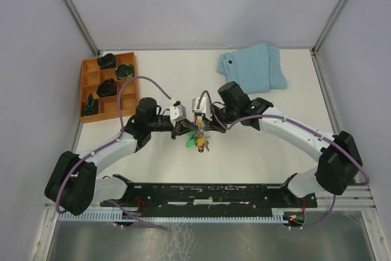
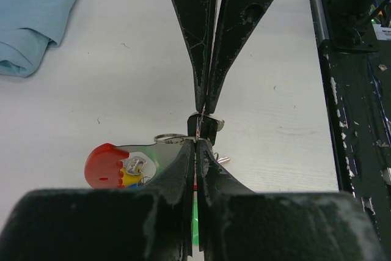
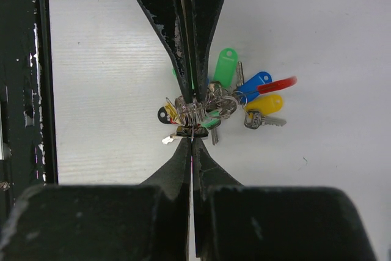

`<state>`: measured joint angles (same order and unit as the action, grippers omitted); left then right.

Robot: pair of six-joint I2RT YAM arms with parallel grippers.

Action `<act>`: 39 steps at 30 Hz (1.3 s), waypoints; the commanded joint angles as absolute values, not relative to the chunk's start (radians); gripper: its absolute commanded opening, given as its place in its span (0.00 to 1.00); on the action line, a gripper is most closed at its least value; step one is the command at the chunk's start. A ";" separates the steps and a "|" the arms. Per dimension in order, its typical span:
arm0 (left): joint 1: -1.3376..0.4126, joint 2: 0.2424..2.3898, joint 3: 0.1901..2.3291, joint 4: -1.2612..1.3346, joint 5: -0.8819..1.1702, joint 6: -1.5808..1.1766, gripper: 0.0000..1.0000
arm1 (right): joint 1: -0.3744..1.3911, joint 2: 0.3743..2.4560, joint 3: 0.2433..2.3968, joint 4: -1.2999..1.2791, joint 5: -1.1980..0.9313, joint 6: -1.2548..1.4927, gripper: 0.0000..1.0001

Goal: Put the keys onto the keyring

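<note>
Basically left gripper [image 2: 196, 145] and right gripper [image 3: 192, 140] meet tip to tip, both pinching the keys [image 3: 227, 99], keyring [image 3: 275, 84] poking toward the near side

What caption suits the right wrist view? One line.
Left end effector and right end effector, both shut, meet tip-to-tip at the keys.

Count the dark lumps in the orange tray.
4 dark black-green lumps in the orange plastic divided tray: far left, far right, centre, near-left corner. None looks hidden.

No legible text, label, brand or number in any view; markings on the keys [image 3: 227, 97] are too small to read.
</note>
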<state>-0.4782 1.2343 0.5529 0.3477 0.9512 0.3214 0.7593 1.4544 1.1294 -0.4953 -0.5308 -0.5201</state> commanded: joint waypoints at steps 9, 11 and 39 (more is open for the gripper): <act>-0.478 1.230 0.595 0.379 0.987 0.351 0.03 | 0.766 1.448 1.169 -0.481 -0.535 -0.522 0.01; -0.478 1.231 0.596 0.379 0.991 0.350 0.03 | 0.765 1.448 1.170 -0.474 -0.542 -0.517 0.01; -0.478 1.236 0.602 0.377 0.995 0.344 0.03 | 0.770 1.436 1.174 -0.516 -0.494 -0.516 0.01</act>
